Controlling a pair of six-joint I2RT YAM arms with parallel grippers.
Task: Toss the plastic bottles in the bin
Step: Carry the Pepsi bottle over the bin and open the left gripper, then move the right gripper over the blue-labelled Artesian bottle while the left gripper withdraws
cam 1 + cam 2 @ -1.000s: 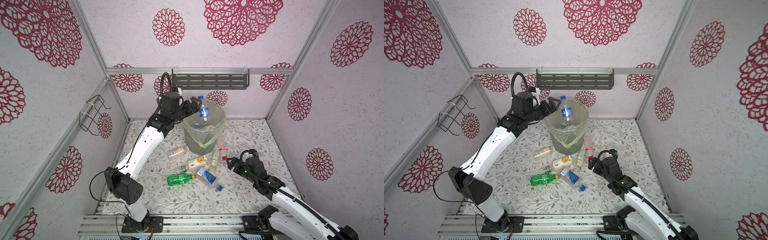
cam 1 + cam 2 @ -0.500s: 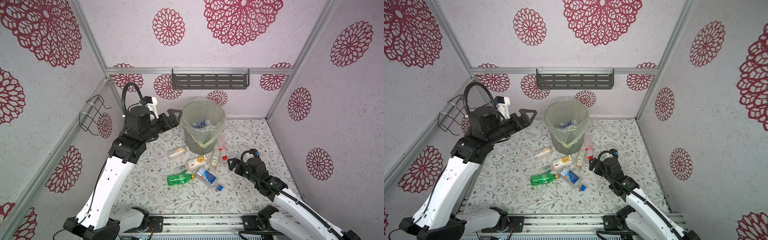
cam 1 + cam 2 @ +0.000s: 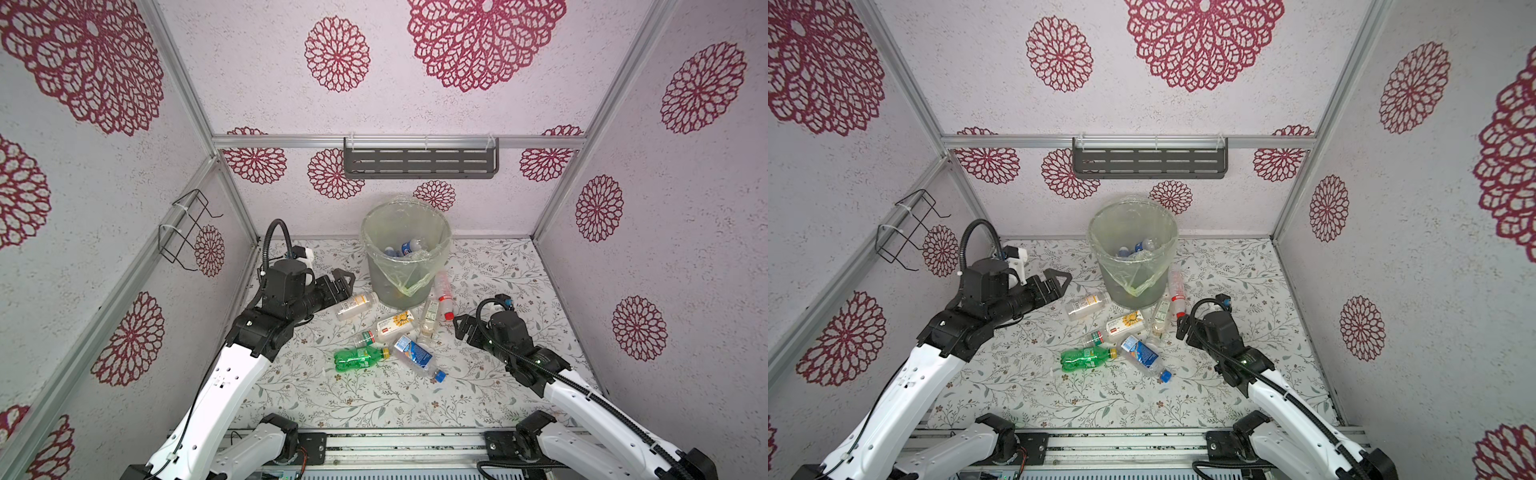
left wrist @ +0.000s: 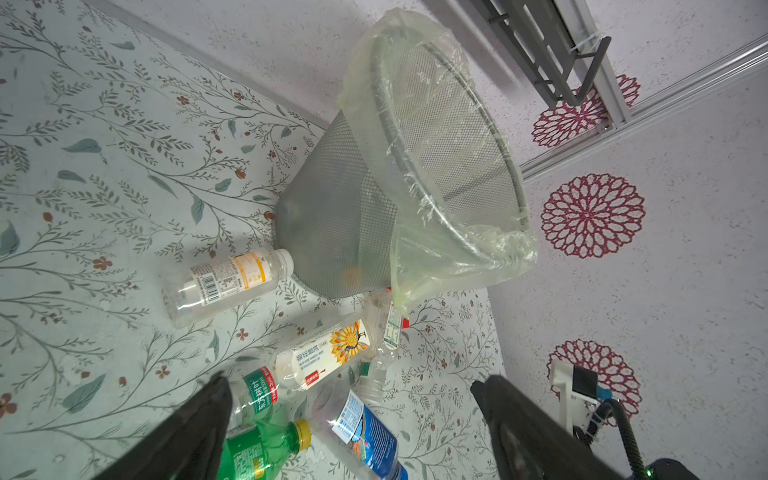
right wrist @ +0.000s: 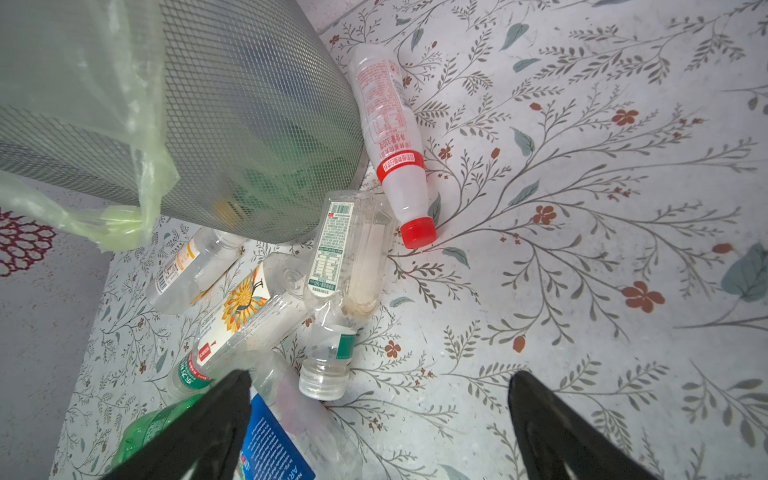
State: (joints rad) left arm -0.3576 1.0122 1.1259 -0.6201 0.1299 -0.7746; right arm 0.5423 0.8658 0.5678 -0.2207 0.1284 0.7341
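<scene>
The bin (image 3: 382,278) (image 3: 1113,286), a grey mesh bucket lined with a yellowish bag, stands at the back with blue-labelled plastic bottles (image 3: 409,248) inside. Several more lie on the floor in front of it: a green one (image 3: 359,358), a blue-labelled one (image 3: 415,355), a sunflower-labelled one (image 3: 395,323), a white-capped one (image 3: 355,304) and a red-capped one (image 3: 444,293). My left gripper (image 3: 343,284) (image 4: 349,384) hangs open and empty left of the bin, above the white-capped bottle. My right gripper (image 3: 459,330) (image 5: 379,375) stands open and empty, low, just right of the pile.
A grey shelf (image 3: 419,160) hangs on the back wall above the bin. A wire rack (image 3: 187,228) is fixed to the left wall. Patterned walls close in three sides, and a metal rail (image 3: 395,442) runs along the front.
My left arm swung back from over the bin's mouth and came down to its left. The blue-labelled bottle seen at the rim now lies inside the bin. The right arm has not moved.
</scene>
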